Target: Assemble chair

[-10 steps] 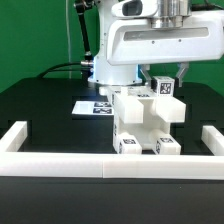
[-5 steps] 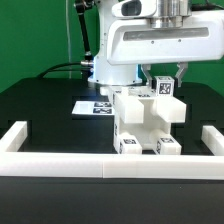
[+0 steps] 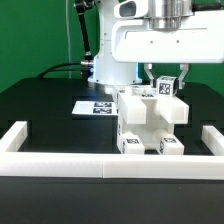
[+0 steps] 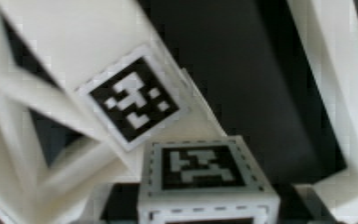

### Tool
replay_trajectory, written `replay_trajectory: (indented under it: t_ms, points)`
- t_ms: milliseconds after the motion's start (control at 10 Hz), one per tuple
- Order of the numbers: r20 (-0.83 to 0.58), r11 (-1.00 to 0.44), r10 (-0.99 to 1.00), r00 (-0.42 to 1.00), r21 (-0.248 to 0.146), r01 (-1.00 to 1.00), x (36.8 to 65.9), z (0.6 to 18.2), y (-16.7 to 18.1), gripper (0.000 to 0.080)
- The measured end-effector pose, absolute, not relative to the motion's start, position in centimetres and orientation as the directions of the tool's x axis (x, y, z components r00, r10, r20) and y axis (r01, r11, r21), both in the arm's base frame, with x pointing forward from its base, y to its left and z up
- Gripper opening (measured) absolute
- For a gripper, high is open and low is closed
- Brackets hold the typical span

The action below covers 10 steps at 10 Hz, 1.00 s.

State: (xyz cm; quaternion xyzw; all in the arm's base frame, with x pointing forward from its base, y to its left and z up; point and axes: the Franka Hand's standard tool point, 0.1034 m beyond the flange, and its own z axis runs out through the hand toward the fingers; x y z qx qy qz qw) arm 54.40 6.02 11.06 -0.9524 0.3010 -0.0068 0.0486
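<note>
Exterior view: black table (image 3: 40, 110), white border rail (image 3: 60, 165) along its near edge. Chair (image 3: 142, 122), partly built, stands mid-table just behind the rail, marker board (image 3: 98, 107) beyond. Gripper (image 3: 166, 80) straddles the chair's topmost tagged post (image 3: 166, 88); clamped or loose, cannot tell.

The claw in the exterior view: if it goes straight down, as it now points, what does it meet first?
Probably the tagged block at the top of the chair, directly below the claw. Depth is unclear, so they may already touch.
</note>
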Motion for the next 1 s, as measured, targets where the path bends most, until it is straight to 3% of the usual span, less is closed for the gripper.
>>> replay_trajectory:
  t_ms: [400,1000]
  points:
    - [-0.054,-0.587,-0.802,0.594,-0.107,-0.802,54.5,11.1,6.4,0.0285]
    - [-0.129,-0.226,-0.963,0.237,-0.094,-0.969,54.5,11.1,7.3,0.0285]
